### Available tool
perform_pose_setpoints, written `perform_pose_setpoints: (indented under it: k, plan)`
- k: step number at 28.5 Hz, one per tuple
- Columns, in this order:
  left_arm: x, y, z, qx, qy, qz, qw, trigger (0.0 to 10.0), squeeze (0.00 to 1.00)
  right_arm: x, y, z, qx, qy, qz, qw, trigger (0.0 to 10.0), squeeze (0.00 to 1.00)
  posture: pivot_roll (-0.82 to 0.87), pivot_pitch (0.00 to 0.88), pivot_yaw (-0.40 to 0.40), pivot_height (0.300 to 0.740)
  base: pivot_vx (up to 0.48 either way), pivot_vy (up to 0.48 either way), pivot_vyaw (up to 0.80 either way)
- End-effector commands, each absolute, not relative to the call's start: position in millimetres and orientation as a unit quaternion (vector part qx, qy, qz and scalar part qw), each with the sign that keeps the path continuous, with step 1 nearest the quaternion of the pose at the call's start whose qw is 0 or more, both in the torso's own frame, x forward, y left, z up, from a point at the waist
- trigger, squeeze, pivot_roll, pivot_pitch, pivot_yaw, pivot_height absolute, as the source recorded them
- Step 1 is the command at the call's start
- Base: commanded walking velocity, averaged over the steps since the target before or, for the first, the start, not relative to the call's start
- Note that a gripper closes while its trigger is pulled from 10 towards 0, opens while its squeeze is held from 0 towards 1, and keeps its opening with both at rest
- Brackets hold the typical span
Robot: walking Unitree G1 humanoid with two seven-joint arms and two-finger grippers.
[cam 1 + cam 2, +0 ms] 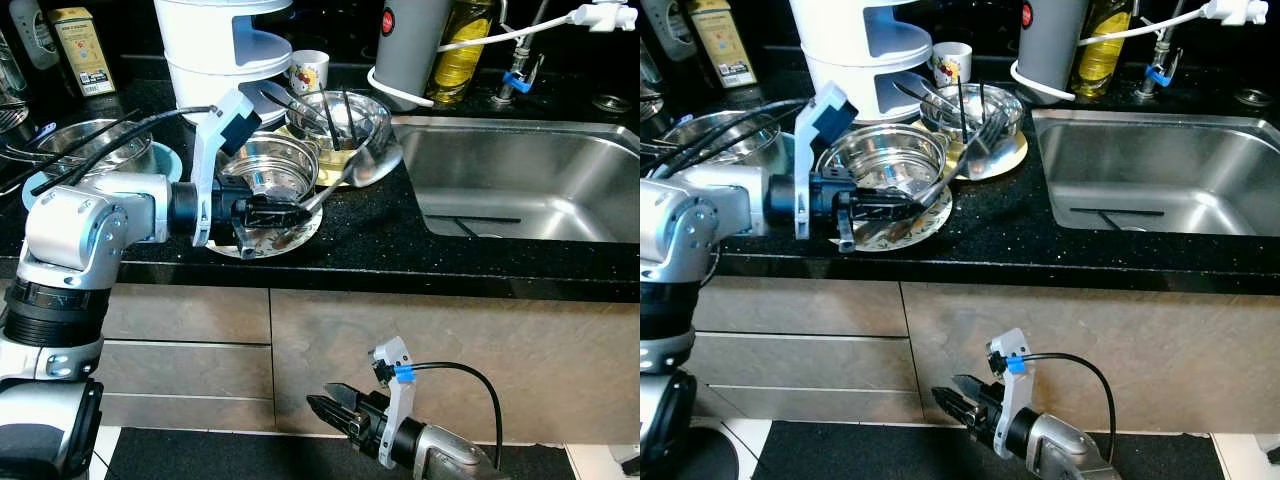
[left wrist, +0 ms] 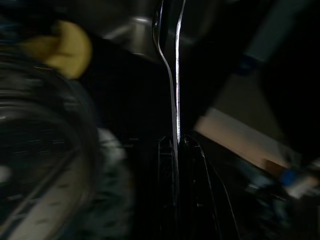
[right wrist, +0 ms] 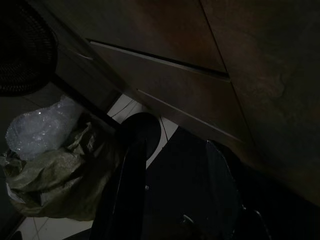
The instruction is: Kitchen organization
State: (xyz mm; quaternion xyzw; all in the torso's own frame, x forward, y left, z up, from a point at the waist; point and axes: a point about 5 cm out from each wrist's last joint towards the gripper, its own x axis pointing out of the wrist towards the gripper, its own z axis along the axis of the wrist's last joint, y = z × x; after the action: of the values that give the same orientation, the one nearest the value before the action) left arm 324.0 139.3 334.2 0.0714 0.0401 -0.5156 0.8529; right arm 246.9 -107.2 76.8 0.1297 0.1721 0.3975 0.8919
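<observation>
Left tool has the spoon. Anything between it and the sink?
Nothing visible. The left tool is shut on the spoon handle beside the steel bowl on the plate. From there to the sink lies bare black counter. The right tool hangs idle below.

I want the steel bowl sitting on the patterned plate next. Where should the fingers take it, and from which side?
Judging by its shape, take the steel bowl by its thin rim, one finger inside and one outside, coming from above on the counter-edge side. The wall is too wide to span, and the left gripper, shut on a spoon, must first release it.
</observation>
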Motion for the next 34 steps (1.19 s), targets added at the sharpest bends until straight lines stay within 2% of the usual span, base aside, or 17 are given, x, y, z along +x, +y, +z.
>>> perform_pose_setpoints:
  k: [1,11,17,25,29,34]
  plan:
    - [328,139,341,0.093,0.027,-0.492,0.865,0.0,0.00,245,-107,76,0.134,0.173,0.397,0.891,10.0,0.00,-0.06,0.198,-0.011,0.740,0.000,0.000,0.00]
    - [336,136,339,0.145,0.006,-0.449,0.882,0.0,0.00,244,-107,76,0.136,0.173,0.393,0.893,10.0,0.00,-0.06,0.205,-0.004,0.740,0.000,0.000,0.00]
    - [342,141,350,0.149,-0.006,-0.433,0.889,0.0,0.00,244,-108,75,0.137,0.176,0.393,0.892,10.0,0.00,-0.05,0.210,-0.009,0.740,0.000,0.000,0.00]
    - [343,106,340,0.101,-0.005,-0.489,0.866,0.0,0.00,247,-107,76,0.135,0.174,0.394,0.892,10.0,0.00,-0.05,0.212,-0.010,0.740,0.000,0.000,0.00]
    - [349,94,341,0.050,0.000,-0.499,0.865,0.0,0.00,248,-110,77,0.134,0.172,0.391,0.894,10.0,0.00,-0.06,0.212,-0.006,0.740,0.000,0.000,0.00]
    - [357,75,330,0.034,0.031,-0.486,0.873,0.0,0.00,246,-111,75,0.135,0.175,0.389,0.894,10.0,0.00,-0.05,0.215,-0.008,0.740,0.000,0.000,0.00]
